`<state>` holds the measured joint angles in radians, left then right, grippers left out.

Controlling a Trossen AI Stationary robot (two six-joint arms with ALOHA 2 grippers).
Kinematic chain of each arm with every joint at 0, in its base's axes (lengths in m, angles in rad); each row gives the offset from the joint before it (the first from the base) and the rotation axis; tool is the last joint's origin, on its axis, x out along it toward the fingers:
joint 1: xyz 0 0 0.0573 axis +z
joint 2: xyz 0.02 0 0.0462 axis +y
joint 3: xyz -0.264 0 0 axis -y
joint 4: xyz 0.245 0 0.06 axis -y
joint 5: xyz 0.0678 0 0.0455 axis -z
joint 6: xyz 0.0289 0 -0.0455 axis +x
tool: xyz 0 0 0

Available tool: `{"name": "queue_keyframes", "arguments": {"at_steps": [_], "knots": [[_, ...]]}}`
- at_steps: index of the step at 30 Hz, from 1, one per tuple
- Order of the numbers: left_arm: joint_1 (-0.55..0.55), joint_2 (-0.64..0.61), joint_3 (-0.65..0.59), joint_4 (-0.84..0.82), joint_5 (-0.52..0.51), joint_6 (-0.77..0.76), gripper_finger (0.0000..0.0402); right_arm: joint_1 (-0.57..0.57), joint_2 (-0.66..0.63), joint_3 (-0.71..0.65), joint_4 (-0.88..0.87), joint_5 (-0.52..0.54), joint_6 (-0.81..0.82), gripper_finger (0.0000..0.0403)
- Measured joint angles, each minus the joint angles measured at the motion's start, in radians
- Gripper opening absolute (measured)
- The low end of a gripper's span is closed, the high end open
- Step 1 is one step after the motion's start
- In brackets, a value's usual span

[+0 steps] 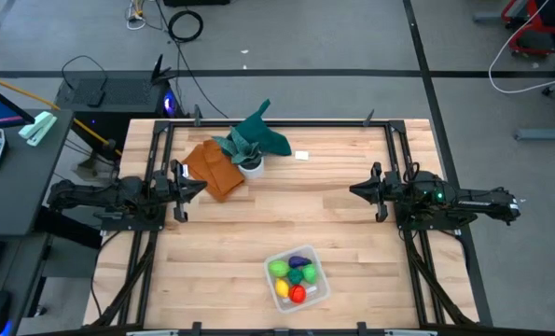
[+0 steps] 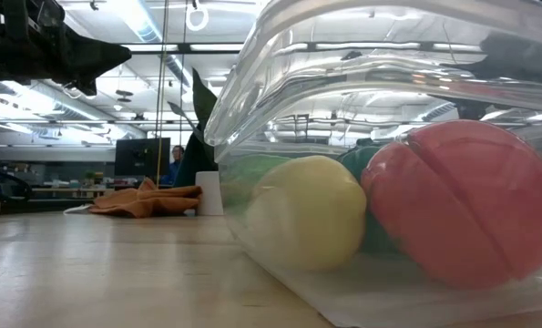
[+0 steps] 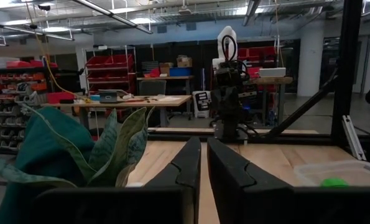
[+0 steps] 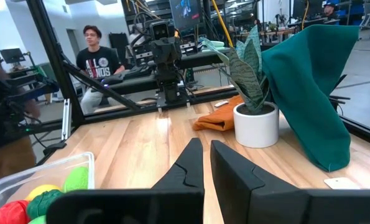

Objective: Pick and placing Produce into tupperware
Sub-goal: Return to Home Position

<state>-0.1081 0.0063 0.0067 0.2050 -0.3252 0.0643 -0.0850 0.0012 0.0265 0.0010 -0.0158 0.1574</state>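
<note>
The clear tupperware point(image 1: 297, 277) sits near the table's near edge, right of centre, and fills the right part of the low view point(image 2: 389, 109). Inside it lie the toy produce: a purple piece point(image 1: 300, 261), green pieces point(image 1: 279, 269), a yellow one point(image 2: 309, 211) and a red one point(image 2: 471, 200). In the right wrist view the tupperware point(image 4: 41, 174) shows with red, yellow and green pieces. My left gripper point(image 1: 201, 186) hovers at the table's left side, shut and holding nothing. My right gripper point(image 1: 353, 190) hovers at the right side, likewise shut.
A white pot with teal-green leaves point(image 1: 250, 154) stands at the far middle of the table, a teal cloth point(image 1: 270, 133) behind it and an orange-brown cloth point(image 1: 214, 168) to its left. A small white piece point(image 1: 301, 155) lies nearby. A person point(image 4: 101, 59) sits beyond the table.
</note>
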Motion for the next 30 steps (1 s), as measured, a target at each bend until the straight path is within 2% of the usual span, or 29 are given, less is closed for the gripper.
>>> {"name": "queue_keyframes", "arguments": {"at_steps": [9, 19, 30], "knots": [[0.000, 0.000, 0.000, 0.000, 0.000, 0.000, 0.0023, 0.000, 0.000, 0.000, 0.000, 0.000, 0.000, 0.0000], [0.000, 0.000, 0.000, 0.000, 0.000, 0.000, 0.0036, 0.000, 0.000, 0.000, 0.000, 0.000, 0.000, 0.0000], [0.000, 0.000, 0.000, 0.000, 0.000, 0.000, 0.0024, 0.000, 0.000, 0.000, 0.000, 0.000, 0.000, 0.0000]]}}
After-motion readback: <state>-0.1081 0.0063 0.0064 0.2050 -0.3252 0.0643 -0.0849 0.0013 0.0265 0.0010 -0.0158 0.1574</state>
